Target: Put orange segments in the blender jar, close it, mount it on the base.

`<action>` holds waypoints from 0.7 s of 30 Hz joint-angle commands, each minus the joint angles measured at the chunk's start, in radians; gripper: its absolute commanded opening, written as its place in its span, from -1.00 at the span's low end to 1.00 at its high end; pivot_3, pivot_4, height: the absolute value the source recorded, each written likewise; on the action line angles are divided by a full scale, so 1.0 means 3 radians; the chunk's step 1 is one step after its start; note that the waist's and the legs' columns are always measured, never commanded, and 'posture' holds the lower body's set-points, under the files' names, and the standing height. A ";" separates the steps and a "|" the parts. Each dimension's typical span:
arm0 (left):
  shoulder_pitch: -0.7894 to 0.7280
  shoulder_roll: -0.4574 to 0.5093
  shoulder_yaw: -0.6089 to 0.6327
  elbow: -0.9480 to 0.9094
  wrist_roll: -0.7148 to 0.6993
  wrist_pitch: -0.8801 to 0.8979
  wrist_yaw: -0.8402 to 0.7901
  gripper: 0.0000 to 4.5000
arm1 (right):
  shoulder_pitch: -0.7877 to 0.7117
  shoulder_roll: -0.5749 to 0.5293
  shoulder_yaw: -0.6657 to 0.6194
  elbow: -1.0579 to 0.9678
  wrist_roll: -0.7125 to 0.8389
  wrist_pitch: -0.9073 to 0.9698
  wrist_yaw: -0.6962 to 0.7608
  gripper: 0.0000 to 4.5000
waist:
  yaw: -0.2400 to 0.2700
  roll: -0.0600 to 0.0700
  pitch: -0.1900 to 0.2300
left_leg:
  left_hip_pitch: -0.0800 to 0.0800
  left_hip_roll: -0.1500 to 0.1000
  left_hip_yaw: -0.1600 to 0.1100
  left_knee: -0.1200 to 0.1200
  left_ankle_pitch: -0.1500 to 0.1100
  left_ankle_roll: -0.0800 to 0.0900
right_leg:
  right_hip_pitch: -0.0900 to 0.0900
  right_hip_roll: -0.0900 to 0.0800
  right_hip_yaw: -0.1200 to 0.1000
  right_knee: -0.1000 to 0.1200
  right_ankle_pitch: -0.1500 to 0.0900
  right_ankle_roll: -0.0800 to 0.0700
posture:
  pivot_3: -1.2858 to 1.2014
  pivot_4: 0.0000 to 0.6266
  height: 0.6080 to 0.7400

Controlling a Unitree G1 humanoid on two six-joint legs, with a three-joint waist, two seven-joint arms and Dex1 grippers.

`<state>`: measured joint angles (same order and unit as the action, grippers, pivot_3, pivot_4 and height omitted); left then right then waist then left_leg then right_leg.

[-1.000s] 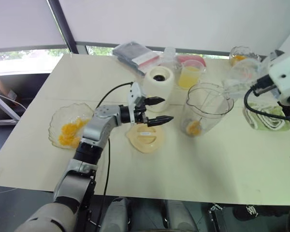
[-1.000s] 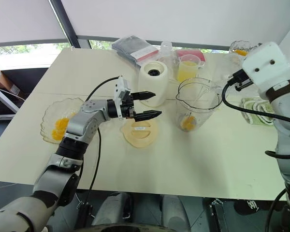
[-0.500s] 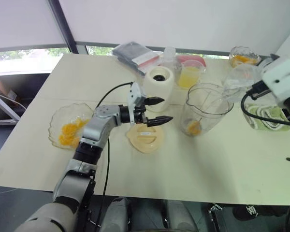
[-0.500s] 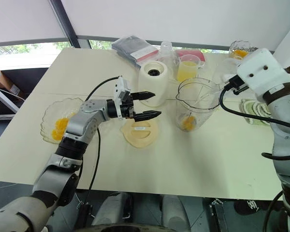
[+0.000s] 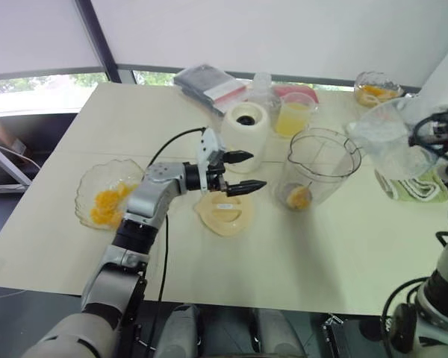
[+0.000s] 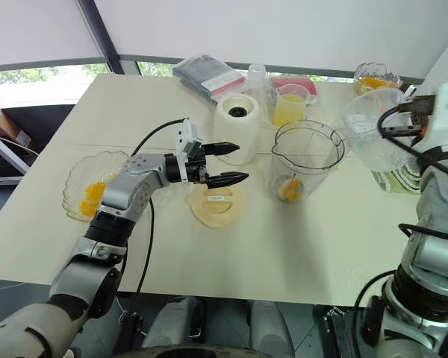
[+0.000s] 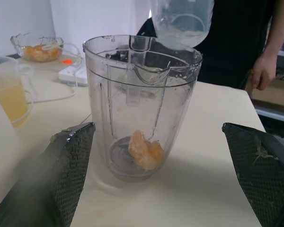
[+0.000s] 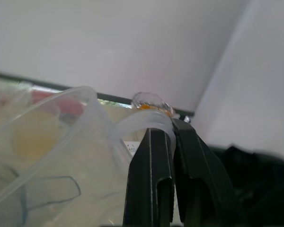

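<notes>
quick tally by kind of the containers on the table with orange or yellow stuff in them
Glass bowls with orange pieces: 2, one near the left arm, one at the far right
Blender jar with orange segments: 1
Cups of yellow juice: 1
Total: 4
</notes>
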<state>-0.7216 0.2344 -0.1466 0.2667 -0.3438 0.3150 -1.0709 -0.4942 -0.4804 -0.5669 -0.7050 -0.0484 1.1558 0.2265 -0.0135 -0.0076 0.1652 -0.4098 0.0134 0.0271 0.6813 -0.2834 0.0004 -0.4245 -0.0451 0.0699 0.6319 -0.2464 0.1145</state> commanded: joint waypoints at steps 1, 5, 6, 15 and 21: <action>-0.0081 0.0010 -0.0007 -0.0067 -0.0003 -0.0026 -0.0029 1.00 | -0.0282 0.0232 -0.0408 -0.0212 0.0095 0.0261 -0.0186 -0.98 | -0.0001 0.0001 0.0000 | 0.0000 0.0000 0.0000 0.0000 0.0000 0.0000 | 0.0000 0.0000 0.0000 0.0000 0.0000 0.0000 | 0.03 -0.52 1.00; -0.0082 0.0016 -0.0011 -0.0072 -0.0002 -0.0014 -0.0038 1.00 | -0.0307 0.0498 -0.0836 -0.0149 0.0191 0.0061 -0.0325 -0.98 | 0.0007 0.0001 0.0000 | 0.0000 0.0000 0.0000 -0.0001 0.0000 0.0000 | 0.0000 -0.0001 -0.0001 0.0000 0.0000 0.0001 | 0.03 -0.52 1.00; -0.0082 0.0017 -0.0012 -0.0075 -0.0002 -0.0009 -0.0039 1.00 | -0.0236 0.0556 -0.0926 -0.0113 0.0219 -0.0055 -0.0342 -0.98 | 0.0007 0.0000 -0.0001 | 0.0000 -0.0001 -0.0001 -0.0001 0.0000 0.0000 | 0.0000 -0.0002 -0.0002 0.0000 0.0000 0.0001 | 0.03 -0.52 1.00; -0.0053 0.0062 -0.0011 -0.0129 0.0010 0.0028 -0.0043 1.00 | 0.0319 0.1098 -0.1548 0.0577 0.0573 -0.1288 -0.0698 -0.98 | -0.0013 0.0005 -0.0002 | 0.0001 -0.0002 0.0000 -0.0003 0.0000 0.0000 | 0.0000 -0.0001 -0.0002 0.0003 0.0001 0.0002 | 0.03 -0.52 1.00; 0.0003 0.0133 -0.0020 -0.0245 0.0005 0.0084 -0.0034 1.00 | 0.0579 0.1271 -0.1635 0.1249 0.0906 -0.2116 -0.0825 -0.98 | -0.0031 0.0006 -0.0002 | 0.0005 -0.0001 0.0001 -0.0003 0.0000 0.0000 | 0.0001 0.0000 0.0000 0.0005 0.0001 0.0002 | 0.03 -0.52 1.00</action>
<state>-0.7183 0.2648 -0.1551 0.2383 -0.3370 0.3387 -1.0812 -0.3239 -0.0953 -1.0615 -0.3402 0.1834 0.6068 -0.0132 -0.0228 -0.0057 0.1646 -0.4083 0.0132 0.0275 0.6803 -0.2833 0.0004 -0.4244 -0.0449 0.0698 0.6334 -0.2461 0.1151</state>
